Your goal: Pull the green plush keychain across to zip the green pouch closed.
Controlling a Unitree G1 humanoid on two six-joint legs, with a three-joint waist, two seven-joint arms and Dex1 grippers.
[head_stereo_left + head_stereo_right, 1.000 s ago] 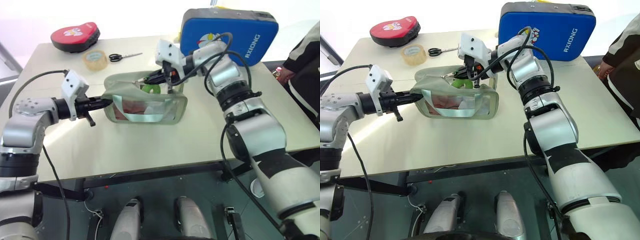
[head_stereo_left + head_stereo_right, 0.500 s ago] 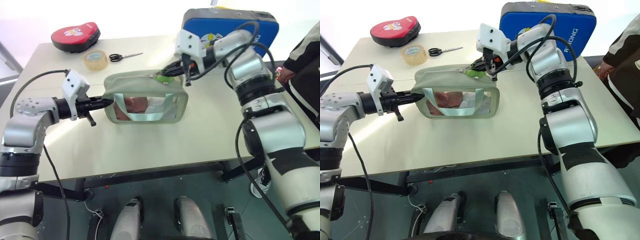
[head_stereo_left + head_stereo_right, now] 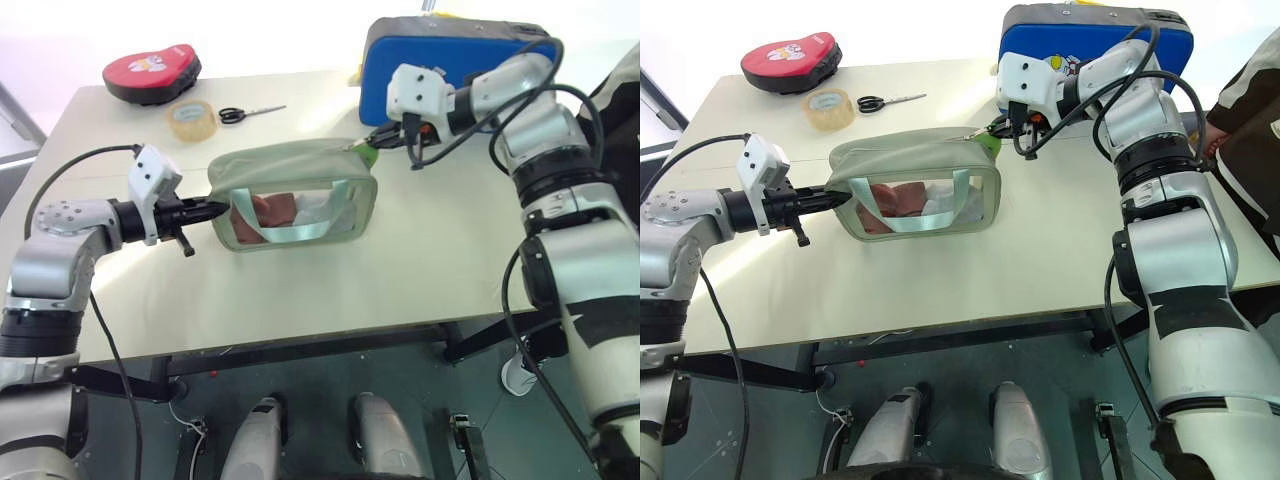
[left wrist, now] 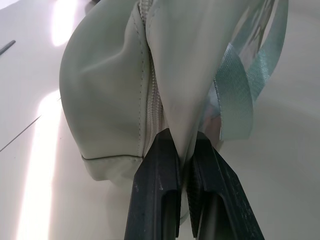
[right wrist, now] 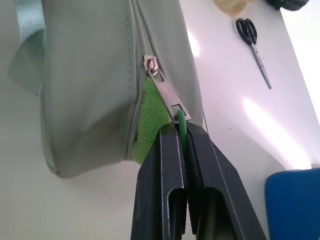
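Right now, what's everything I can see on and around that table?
green pouch: one, sage green with a clear window, middle of the table, held up between both arms.
green plush keychain: one, lime green, at the pouch's end nearest the right arm.
table: one, pale beige.
blue pad: one, blue with a cartoon print, upright at the far right edge.
red case: one, red and black, far left corner.
tape roll: one, clear yellowish, near the red case.
scissors: one pair, black handles, beside the tape.
person: one, dark sleeve, right of the table.
left end effector: black, shut on the pouch's left end.
right end effector: black, shut on the keychain's green loop.
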